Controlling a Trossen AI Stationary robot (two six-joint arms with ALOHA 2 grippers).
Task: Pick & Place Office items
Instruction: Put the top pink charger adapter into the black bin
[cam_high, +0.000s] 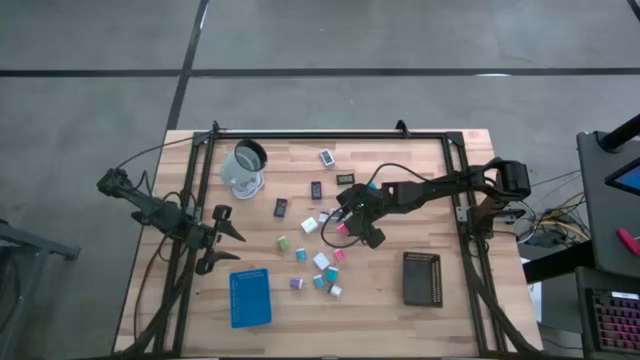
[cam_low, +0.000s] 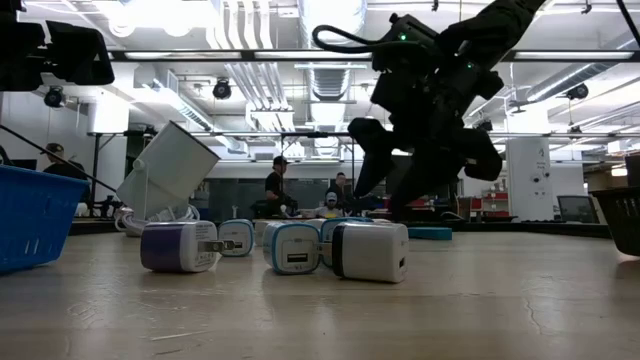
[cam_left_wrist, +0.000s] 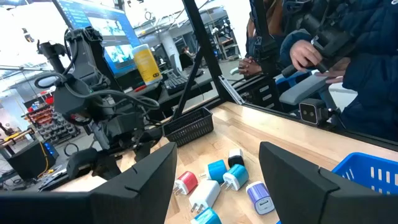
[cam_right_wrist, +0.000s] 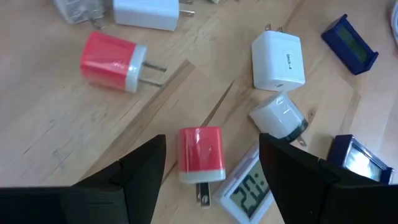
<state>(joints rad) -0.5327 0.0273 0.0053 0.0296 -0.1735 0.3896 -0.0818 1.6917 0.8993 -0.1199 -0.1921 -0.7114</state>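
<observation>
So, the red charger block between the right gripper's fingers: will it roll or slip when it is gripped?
The red charger block is boxy and lies flat, so it probably will not roll. Its sides look glossy, so it may slip a little. The open right gripper straddles it; pushed off-centre, it would likely spin against the small display beside it.

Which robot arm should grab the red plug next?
The right one. Its open right gripper hangs straight over the red plug, with one finger on each side. The left gripper waits at the table's left edge, near the blue tray, far from it.
</observation>
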